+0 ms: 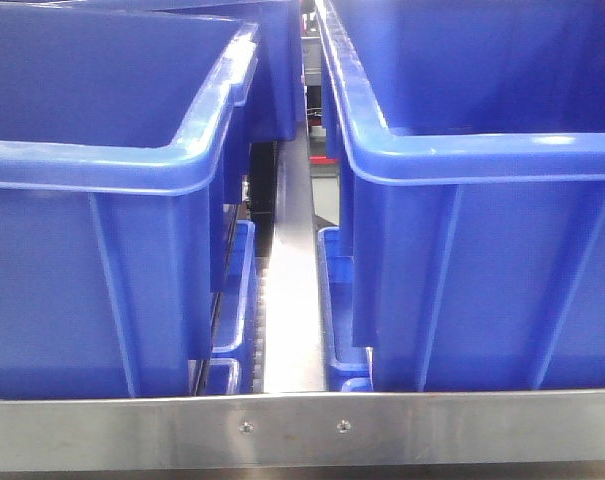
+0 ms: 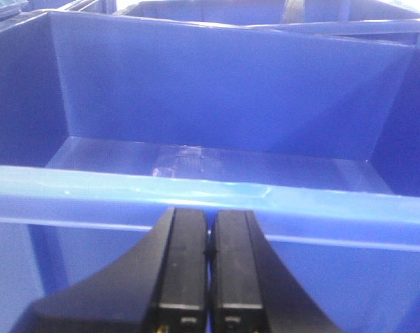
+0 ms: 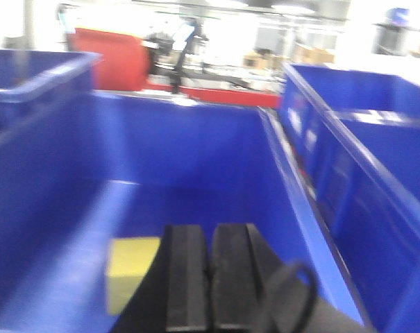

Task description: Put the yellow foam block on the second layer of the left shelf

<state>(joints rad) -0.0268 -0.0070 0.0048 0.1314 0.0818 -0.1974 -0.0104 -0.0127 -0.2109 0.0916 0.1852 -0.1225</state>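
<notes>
- The front view shows two large blue bins side by side on a metal shelf: the left bin [image 1: 112, 250] and the right bin [image 1: 482, 250], well apart, with a bright metal upright [image 1: 294, 290] running between them.
- A steel front rail [image 1: 302, 430] with two screws crosses the bottom of that view, just below both bins.
- Smaller blue trays [image 1: 334, 300] show in the gap, lower down on either side of the upright.
- No arm and no block appear in the front view.
- The left gripper [image 2: 208, 277] sits just outside a blue bin, below its front rim [image 2: 210, 198]; its black fingers [image 2: 182, 270] are pressed together with nothing between them.
- Past that rim, the bin's floor [image 2: 216, 166] is bare blue plastic.
- The right gripper [image 3: 210, 277] hangs over the inside of another blue bin [image 3: 196, 159]; its two dark fingers [image 3: 187, 277] are closed against each other, holding nothing.
- The yellow foam block [image 3: 130, 267] lies on that bin's floor, just left of the right gripper's fingers and partly hidden by them; this view is blurred, so whether they touch cannot be told.
- A dark cable loop [image 3: 293, 291] curls beside the right fingers.
- Another blue bin [image 3: 362, 152] stands to the right, and a red machine [image 3: 119, 59] shows behind, out of focus.
</notes>
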